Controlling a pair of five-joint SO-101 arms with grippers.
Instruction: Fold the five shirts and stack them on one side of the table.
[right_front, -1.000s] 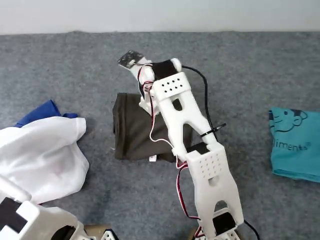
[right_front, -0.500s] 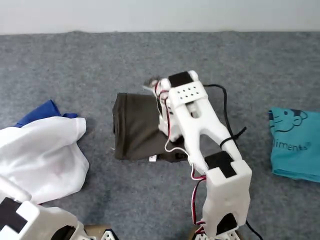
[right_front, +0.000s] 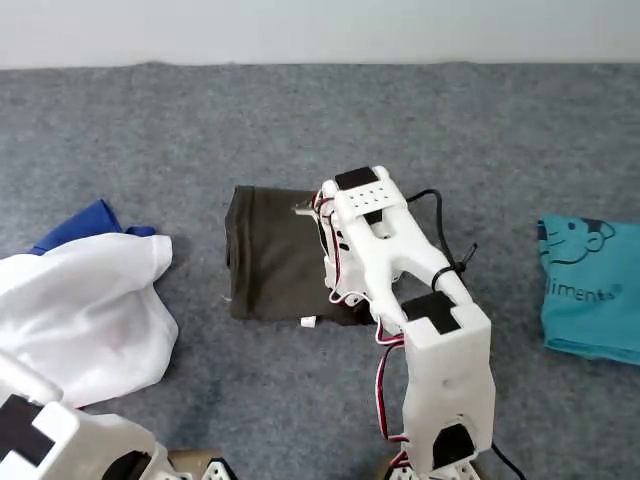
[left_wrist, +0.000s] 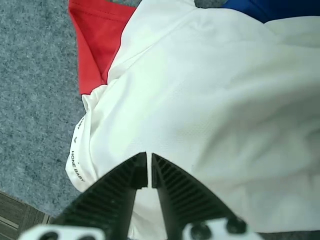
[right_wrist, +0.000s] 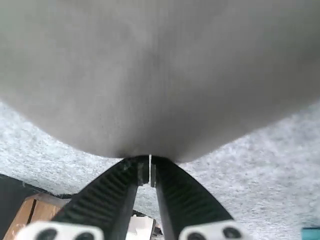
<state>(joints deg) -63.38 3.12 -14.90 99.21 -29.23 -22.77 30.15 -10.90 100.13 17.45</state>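
High view: olive shirt (right_front: 268, 250), tag (right_front: 306, 320) at near edge.

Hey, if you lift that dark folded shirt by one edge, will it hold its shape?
Probably not: the dark shirt is soft cloth lying in loose layers, so it would likely droop and unfold. It looks thin, so it is probably light. Pushed across the fuzzy grey table, it may bunch up rather than slide.

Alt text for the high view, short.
The right arm bends over a folded dark olive shirt at the middle of the grey table. A crumpled white shirt lies over a blue shirt on one side, a folded teal shirt on the other.
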